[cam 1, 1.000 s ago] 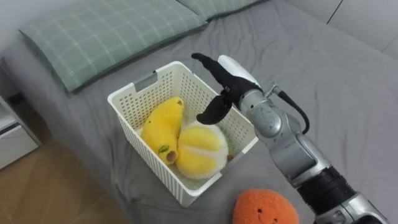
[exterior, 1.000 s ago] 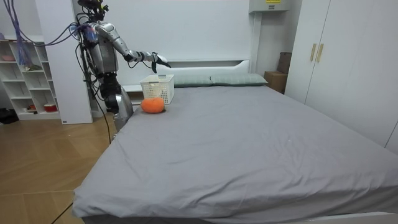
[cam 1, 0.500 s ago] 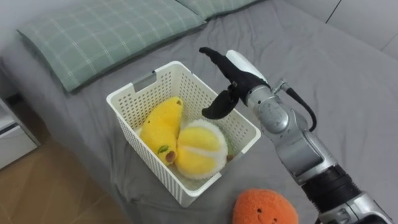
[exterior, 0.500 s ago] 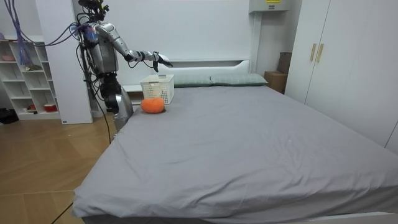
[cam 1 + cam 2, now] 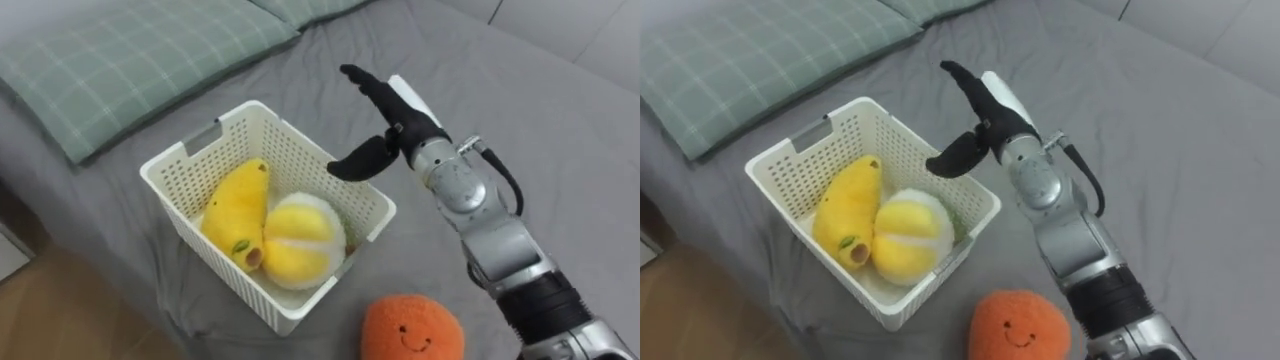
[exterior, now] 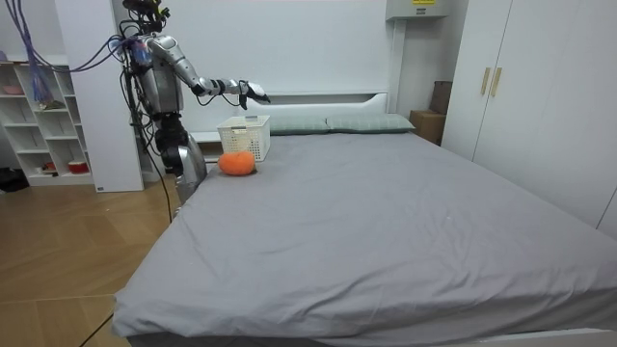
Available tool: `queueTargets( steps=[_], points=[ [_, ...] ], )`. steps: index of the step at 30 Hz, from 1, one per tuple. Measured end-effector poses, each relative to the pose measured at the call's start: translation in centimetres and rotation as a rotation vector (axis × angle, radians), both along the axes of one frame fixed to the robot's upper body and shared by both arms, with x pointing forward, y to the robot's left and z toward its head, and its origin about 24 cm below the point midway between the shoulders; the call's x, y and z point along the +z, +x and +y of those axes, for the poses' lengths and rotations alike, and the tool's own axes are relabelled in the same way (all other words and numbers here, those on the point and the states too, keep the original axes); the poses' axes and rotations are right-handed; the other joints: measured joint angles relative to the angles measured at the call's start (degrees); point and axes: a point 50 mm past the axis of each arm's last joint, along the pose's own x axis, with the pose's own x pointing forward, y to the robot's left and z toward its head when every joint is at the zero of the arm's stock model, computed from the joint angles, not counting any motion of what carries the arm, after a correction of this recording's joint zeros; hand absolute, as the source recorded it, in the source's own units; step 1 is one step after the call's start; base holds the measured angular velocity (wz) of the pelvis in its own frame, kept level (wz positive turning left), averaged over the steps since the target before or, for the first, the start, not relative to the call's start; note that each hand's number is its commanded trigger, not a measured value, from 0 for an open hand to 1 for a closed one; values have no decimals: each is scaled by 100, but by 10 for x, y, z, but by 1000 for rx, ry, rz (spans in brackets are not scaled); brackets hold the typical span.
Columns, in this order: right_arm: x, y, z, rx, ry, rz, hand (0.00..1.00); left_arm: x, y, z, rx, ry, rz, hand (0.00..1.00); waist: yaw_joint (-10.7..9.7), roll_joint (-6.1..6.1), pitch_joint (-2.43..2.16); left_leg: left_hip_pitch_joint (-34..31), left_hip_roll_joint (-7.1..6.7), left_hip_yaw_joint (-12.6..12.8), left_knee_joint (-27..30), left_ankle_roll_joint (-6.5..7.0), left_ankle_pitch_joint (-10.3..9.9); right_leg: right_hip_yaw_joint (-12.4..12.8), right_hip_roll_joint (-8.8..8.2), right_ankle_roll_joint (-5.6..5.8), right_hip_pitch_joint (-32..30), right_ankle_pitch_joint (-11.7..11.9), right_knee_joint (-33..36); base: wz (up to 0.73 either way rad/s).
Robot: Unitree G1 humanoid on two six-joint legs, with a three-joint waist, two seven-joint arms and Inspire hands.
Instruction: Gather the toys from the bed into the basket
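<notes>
Up over the far right rim of the white basket point(image 5: 205, 262) we see the right hand point(image 5: 400, 125), fingers spread apart and straight, thumb drooping, nothing in its grasp. Inside the basket lie a yellow banana toy point(image 5: 232, 205) on the left and a round yellow toy point(image 5: 295, 240) (pale stripes across it) touching it. Near and right of the basket, an orange toy point(image 5: 410, 328) sits on the grey bed point(image 5: 560, 130). A checked pillow point(image 5: 120, 60) lies far left.

Banana plush point(image 5: 232, 205) and lemon plush point(image 5: 297, 238) lie in basket point(image 5: 190, 165), orange plush point(image 5: 410, 327) beside.
</notes>
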Motion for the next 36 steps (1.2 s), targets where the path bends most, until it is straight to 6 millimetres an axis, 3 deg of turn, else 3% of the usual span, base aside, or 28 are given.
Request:
queueTargets(
  steps=[4, 8, 12, 14, 19, 23, 28, 36],
  points=[
    [-24, -18, -24, -65, 37, 66, 0, -1, -5, -3, 17, -5, -9, 0, -312, 123, -91, 105, 35, 253, -112, 35, -22, 276, 8, 19, -35, 30, 3, -35],
    [-43, -30, -37, -121, 37, 125, 0, -2, 3, -8, 15, -10, -29, 0, -687, 273, -97, 191, 75, 475, -208, 46, -28, 508, 33, 25, -77, 52, 3, -28],
    [-56, -37, -41, -132, 39, 177, 0, -2, 13, -13, 3, -18, -63, 0, -850, 286, -105, 342, 123, 635, -297, 49, -34, 688, 70, 23, -51, 53, -3, -26],
    [-73, -44, -46, -145, 18, 243, 0, -2, 20, -18, -13, -29, -75, 0, -927, 265, -116, 371, 125, 683, -322, 51, -37, 727, 73, 22, -44, 54, -8, -13],
    [-112, -69, -55, -167, -8, 426, 0, -2, 26, -25, -65, -43, -79, 0, -1014, 231, -106, 363, 127, 712, -335, 63, -73, 768, 74, 26, -72, 52, -8, -5],
    [-134, -83, -49, -108, -50, 550, 0, -3, 24, -26, -41, -53, -80, 0, -1010, 200, -109, 366, 166, 809, -320, 56, -107, 851, 105, 25, -106, 53, -9, -12],
    [-143, -90, -43, -35, -72, 633, 0, -4, 19, -25, -35, -59, -67, 0, -989, 145, -112, 316, 170, 783, -320, 53, -107, 763, 108, 24, -135, 54, -23, 3],
    [-160, -107, -26, 155, -175, 787, 0, -5, 12, -23, -8, -58, -53, 0, -721, 84, -80, 296, 164, 731, -303, 47, -114, 717, 108, 24, -127, 54, -30, 3]
  ],
)
